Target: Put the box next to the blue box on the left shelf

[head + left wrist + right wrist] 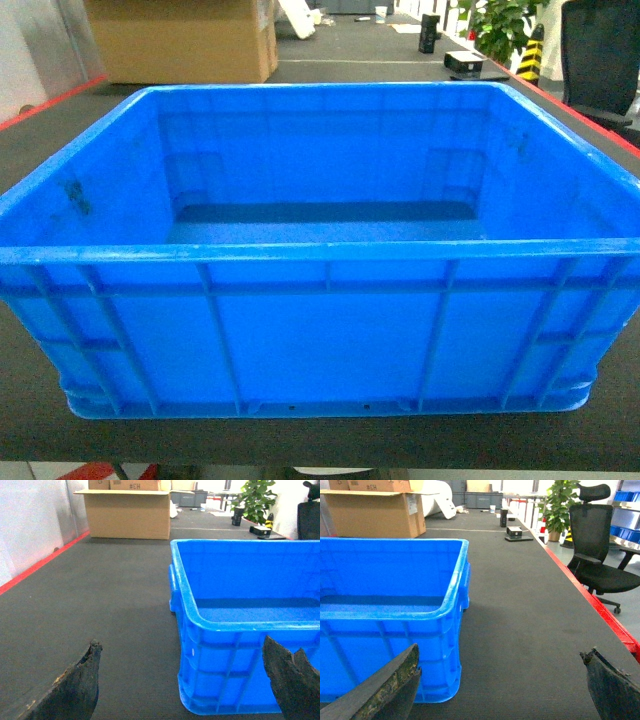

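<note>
Box [320, 330] fills centre frame: rigid, slick, empty, probably light. I'd clamp both side rims. Left gripper [185, 680] and right gripper [500, 685] wide open, holding nothing.

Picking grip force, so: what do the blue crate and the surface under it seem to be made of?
The blue crate looks like rigid moulded plastic, slightly glossy, judging by its ribbed walls and thick rim. The dark surface looks like matte, finely ribbed mat or carpet; which one is unclear.

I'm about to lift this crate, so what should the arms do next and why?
Probably bring both grippers inward to the box. The left gripper is open with the box's corner between its fingers; the right gripper is open too, its left finger before the box's other corner. Neither grips it.
</note>
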Robot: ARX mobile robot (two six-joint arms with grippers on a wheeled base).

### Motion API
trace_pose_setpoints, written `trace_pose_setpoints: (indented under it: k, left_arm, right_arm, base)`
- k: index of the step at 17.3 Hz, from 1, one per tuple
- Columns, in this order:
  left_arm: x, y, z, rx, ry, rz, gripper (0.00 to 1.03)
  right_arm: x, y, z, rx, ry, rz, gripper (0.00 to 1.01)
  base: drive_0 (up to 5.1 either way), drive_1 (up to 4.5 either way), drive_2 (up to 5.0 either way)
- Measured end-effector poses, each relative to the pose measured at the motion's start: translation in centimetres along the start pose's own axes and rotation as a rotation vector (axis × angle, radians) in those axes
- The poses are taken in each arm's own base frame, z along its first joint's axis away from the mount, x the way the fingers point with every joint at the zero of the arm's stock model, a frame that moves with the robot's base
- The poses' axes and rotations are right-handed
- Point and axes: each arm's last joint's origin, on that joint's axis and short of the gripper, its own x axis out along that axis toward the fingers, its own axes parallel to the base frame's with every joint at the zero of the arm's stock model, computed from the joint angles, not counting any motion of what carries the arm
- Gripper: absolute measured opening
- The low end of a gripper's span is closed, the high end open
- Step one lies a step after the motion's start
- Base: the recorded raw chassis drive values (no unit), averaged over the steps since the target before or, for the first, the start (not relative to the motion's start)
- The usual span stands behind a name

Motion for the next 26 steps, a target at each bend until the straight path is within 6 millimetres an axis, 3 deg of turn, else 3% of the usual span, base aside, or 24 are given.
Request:
trace_pose_setpoints:
  k: [16,18,20,21,23,24,26]
  left_arm:
    - [0.0,0.0,0.0,0.000,0.005,0.008,0.98]
    - [0.2,-0.5,-0.5,0.000,0.080,0.144,0.98]
    - [0.4,-0.4,-0.3,0.001,0.075,0.270,0.98]
    - [2.7,-0.8,1.9,-0.003,0.048,0.222,0.98]
    - [6.1,-0.7,6.1,-0.008,-0.006,0.223,0.98]
    - [8.2,-0.9,7.3,-0.012,0.019,0.205,0.98]
    - [12.6,-1.4,7.3,-0.013,0.139,0.164,0.98]
  right_arm:
    - [0.0,0.0,-0.2,0.003,0.030,-0.016,0.98]
    - [0.2,0.2,-0.5,-0.006,0.159,-0.097,0.98]
    - [0.2,0.2,-0.3,0.014,0.140,-0.129,0.98]
    - [2.4,0.5,2.9,0.052,0.086,-0.068,0.98]
    - [5.6,1.0,6.8,0.058,0.073,-0.020,0.98]
    - [7.8,1.5,7.8,0.054,0.123,0.001,0.98]
    - [12.6,2.5,8.1,0.054,0.255,0.047,0.98]
  base:
    - [0.0,0.00,0.0]
    - [0.0,0.00,0.0]
    - [0.0,0.00,0.0]
    - [0.0,0.00,0.0]
    - [0.0,0.00,0.0]
    - [0.0,0.00,0.0]
    - [0.0,0.00,0.0]
